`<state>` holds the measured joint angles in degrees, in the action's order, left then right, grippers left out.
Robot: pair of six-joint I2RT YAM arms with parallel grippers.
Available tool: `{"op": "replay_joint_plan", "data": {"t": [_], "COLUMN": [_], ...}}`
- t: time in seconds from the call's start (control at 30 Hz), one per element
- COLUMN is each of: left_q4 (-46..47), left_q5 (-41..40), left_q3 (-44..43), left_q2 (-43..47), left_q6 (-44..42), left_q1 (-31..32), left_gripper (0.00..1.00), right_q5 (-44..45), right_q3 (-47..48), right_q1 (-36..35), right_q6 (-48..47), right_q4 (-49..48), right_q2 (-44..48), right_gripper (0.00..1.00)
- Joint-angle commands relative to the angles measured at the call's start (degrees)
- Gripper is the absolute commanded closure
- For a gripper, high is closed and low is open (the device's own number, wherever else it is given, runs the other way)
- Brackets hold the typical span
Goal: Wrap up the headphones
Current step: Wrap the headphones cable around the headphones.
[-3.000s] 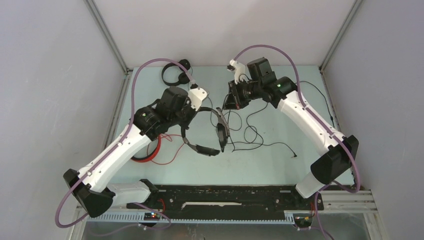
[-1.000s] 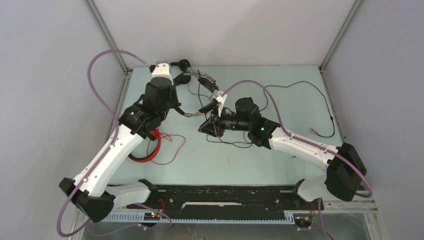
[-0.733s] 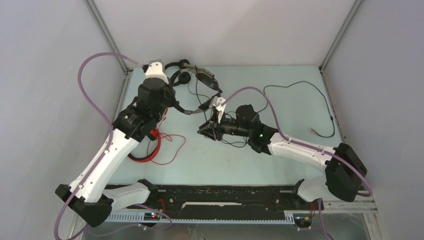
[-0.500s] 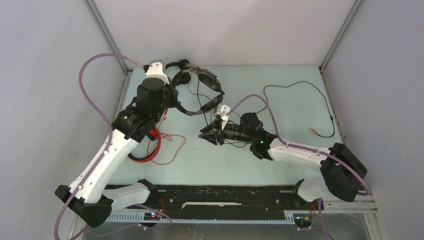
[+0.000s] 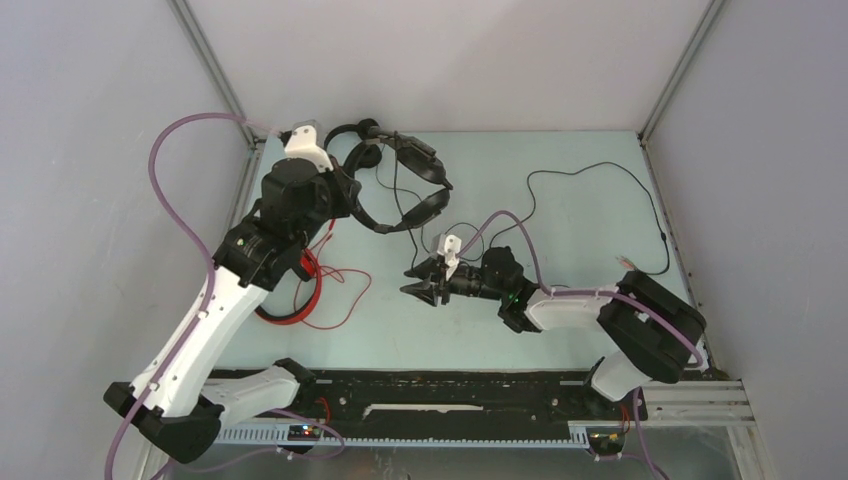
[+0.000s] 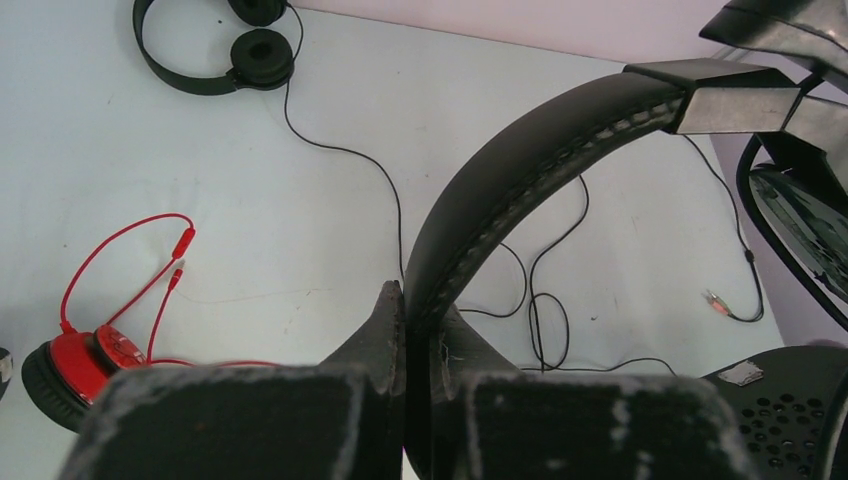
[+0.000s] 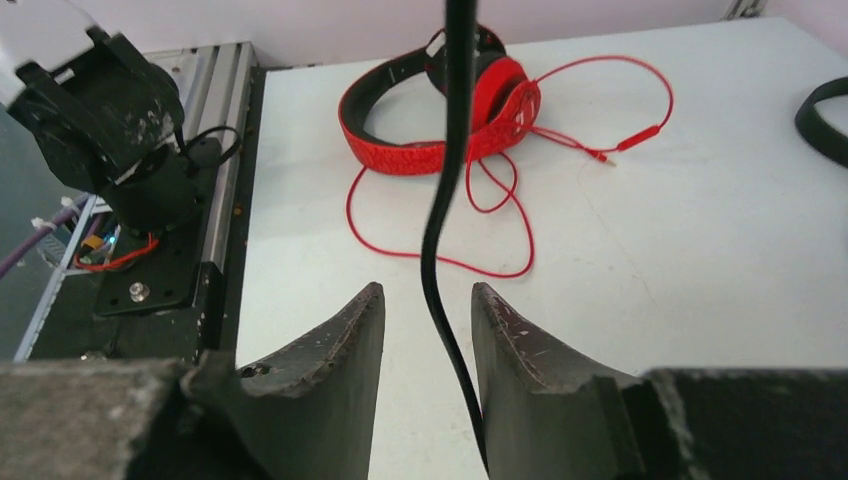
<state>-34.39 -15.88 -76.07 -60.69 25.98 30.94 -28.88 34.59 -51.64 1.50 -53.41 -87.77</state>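
Clamping the bulky headset (image 6: pixel 520 150) by its band, the left pincer (image 6: pixel 418 305) holds it aloft; the right pincer (image 7: pixel 425 300), apart, straddles its loose cable (image 7: pixel 440 230); nothing is wrapped yet.

no legible text, no brand, number or label readable on the bulky black headphones (image 6: pixel 520 170), the red headphones (image 7: pixel 400 155)

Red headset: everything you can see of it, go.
The red headphones lie on the table near its left edge, partly under the left arm in the top view. Textured red band, black inside; one red cup shows. Their thin red cable sprawls beside them in loose loops, unwrapped. Nothing holds them.
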Motion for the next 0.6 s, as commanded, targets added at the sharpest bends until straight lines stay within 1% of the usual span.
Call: {"op": "replay_joint_plan", "data": {"t": [0.0, 0.1, 0.23, 0.33, 0.37, 0.4, 0.57], "left_q4": [3.35, 2.97, 2.96, 3.78, 3.94, 3.92, 3.07], "left_q5": [2.82, 3.54, 6.84, 10.50, 10.93, 11.28, 13.00], "left_q3": [-2.27, -2.50, -3.02, -3.11, -3.20, -3.38, -4.50], "left_q2": [1.75, 2.09, 2.45, 3.05, 3.45, 3.83, 4.90], "left_q6": [3.08, 3.41, 4.90, 6.37, 6.63, 6.83, 7.29], "left_q1": [-0.75, -0.94, -2.16, -2.97, -3.11, -3.20, -5.00], "left_gripper": [1.00, 1.00, 1.00, 1.00, 1.00, 1.00, 1.00], "right_q5": [-1.93, -2.15, -1.35, -0.27, 0.05, 0.26, 1.90], "right_q3": [-1.98, -3.53, -4.30, -4.49, -4.53, -4.53, -4.53], "right_q1": [0.75, 1.23, 1.43, 1.44, 1.37, 1.52, 2.64], "right_q6": [-1.21, -0.26, 0.18, 1.16, 1.42, 1.54, 3.55], "right_q4": [-8.93, -11.87, -12.97, -14.18, -14.33, -14.35, -14.02], "right_q2": [-3.90, -5.71, -7.78, -9.37, -9.66, -9.82, -9.90], "right_gripper": [0.59, 0.62, 0.73, 0.89, 0.98, 1.00, 1.00]}}
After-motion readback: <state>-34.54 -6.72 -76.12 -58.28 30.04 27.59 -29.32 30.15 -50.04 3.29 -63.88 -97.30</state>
